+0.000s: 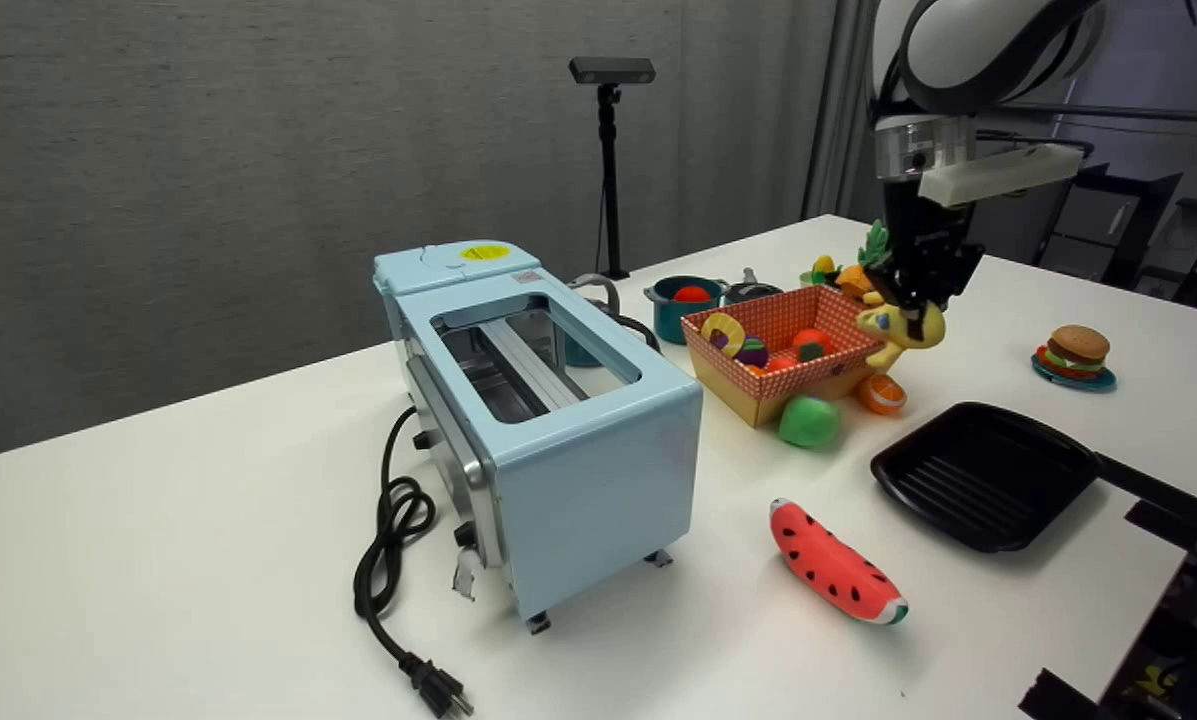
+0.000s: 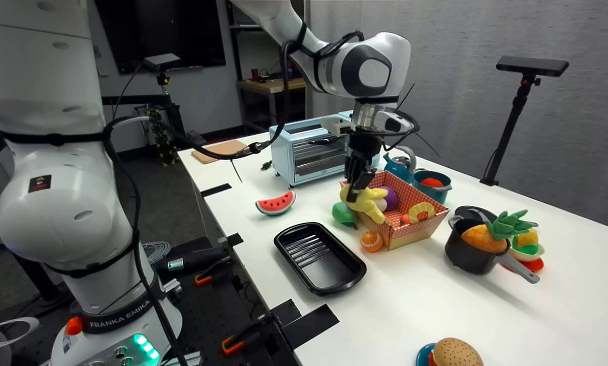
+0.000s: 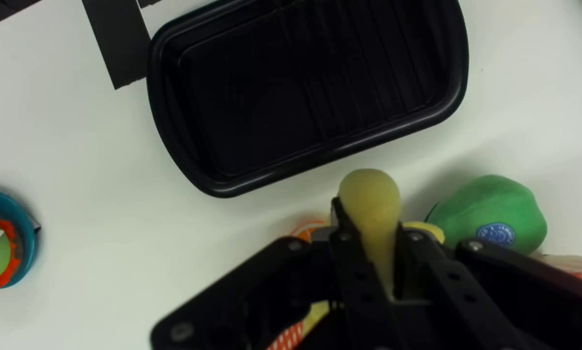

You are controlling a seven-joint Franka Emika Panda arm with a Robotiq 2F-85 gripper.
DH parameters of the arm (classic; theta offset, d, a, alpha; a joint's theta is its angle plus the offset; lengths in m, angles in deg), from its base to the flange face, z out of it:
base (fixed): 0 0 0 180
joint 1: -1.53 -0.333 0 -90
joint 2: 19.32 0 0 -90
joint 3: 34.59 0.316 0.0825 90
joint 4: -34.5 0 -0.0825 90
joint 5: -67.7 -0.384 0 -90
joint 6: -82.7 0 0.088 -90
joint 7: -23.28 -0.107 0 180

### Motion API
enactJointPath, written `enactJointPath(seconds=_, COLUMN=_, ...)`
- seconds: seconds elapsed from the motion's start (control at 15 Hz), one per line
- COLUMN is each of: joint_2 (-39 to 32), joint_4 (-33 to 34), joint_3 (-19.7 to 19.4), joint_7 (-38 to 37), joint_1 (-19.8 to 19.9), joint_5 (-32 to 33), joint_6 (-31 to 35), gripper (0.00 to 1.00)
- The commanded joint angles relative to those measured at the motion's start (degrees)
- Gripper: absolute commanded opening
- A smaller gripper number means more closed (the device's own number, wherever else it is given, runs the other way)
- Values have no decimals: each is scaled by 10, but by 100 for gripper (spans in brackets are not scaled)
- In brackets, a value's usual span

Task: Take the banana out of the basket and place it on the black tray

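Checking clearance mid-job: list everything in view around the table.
banana: 1, yellow, in gripper
tray: 1, black, on table
basket: 1, red checked, beside orange
toy food: several, mixed, in basket
orange: 1, orange, beside basket
toy: 1, green, beside basket
watermelon: 1, red, near tray
burger: 1, brown, on teal plate
oven: 1, light blue, on table
cord: 1, black, beside oven
kettle: 1, teal, beside oven
pots: 2, teal and black, near basket
pineapple: 1, orange, at black pot
bowl: 1, pale, beside pineapple
cameras: 2, dark, on stands
arm: 1, white, over table
gripper: 1, black, around banana
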Motion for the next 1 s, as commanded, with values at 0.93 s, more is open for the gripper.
enactJointPath(seconds=0.93, joint_2=102, joint_4=-157, joint_3=2, joint_7=18, joint_1=28, joint_5=-6, joint_6=12, gripper=4)
